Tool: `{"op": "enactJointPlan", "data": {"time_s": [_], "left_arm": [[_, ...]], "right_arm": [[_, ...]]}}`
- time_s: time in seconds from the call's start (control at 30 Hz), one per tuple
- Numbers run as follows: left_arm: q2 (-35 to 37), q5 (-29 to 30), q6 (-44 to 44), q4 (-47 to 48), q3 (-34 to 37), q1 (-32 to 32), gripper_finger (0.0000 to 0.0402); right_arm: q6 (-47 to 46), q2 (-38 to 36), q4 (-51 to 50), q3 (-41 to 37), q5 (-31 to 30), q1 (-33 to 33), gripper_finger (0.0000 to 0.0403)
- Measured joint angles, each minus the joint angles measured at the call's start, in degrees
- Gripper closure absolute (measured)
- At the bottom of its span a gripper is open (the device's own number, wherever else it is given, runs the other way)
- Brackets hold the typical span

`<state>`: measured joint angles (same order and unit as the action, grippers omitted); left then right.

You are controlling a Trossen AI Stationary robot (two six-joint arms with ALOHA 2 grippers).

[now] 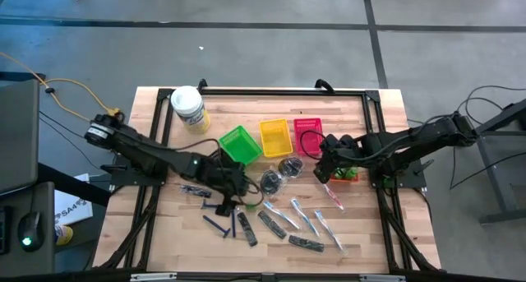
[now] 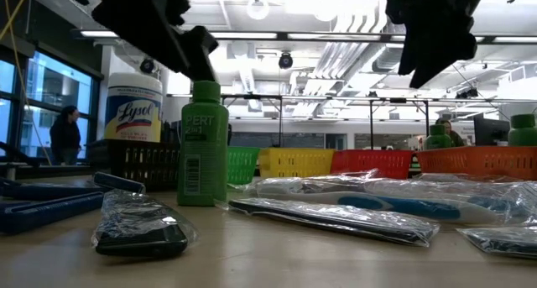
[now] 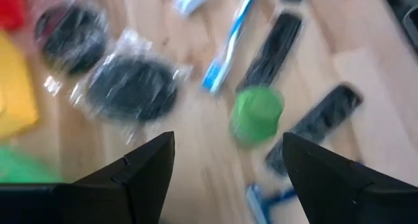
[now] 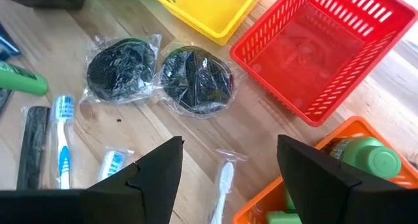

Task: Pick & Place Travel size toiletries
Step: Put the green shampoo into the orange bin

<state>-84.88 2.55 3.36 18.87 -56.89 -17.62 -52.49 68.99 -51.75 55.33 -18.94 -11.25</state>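
Hovering over table middle, left gripper [image 3: 222, 168] spreading fingers apart, gripping nothing; green bottle [image 3: 257, 113] standing upright just beyond its tips, motion-blurred. Low view showing same bottle's label, which overhead view is hiding under arm. Right gripper [image 4: 228, 168] hanging jaws apart, empty, above bagged discs [image 4: 196, 77] and red basket [image 4: 326, 48]. Right wrist view revealing more green bottles lying inside orange basket [image 4: 261, 208], cut off at frame edge. Toothbrush packets [image 1: 316, 224], combs [image 1: 271, 224], razors [image 1: 218, 226] lying scattered along near edge.
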Motion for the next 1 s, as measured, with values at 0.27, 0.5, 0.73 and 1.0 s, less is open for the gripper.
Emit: {"op": "enactJointPlan", "data": {"time_s": [0.27, 0.5, 0.73, 1.0], "left_arm": [[-5.01, 1.85, 4.42, -2.73, 0.01, -1.32, 0.0126], [-6.17, -0.48, 4.79, -8.49, -0.11, -1.69, 0.0126], [-7.34, -0.63, 7.46, -8.61, 0.02, -1.64, 0.0126], [-7.44, -0.65, 9.08, -8.91, -0.06, -1.66, 0.0126]], "right_arm": [[1.09, 0.00, 0.19, -0.01, 0.05, 0.00, 0.0164], [1.82, 0.00, 0.70, -0.02, 0.71, -0.01, 0.0164], [1.86, 0.00, 1.10, -0.02, 0.74, 0.00, 0.0164], [2.98, 0.00, 1.85, -0.02, 0.43, 0.00, 0.0164]]}}
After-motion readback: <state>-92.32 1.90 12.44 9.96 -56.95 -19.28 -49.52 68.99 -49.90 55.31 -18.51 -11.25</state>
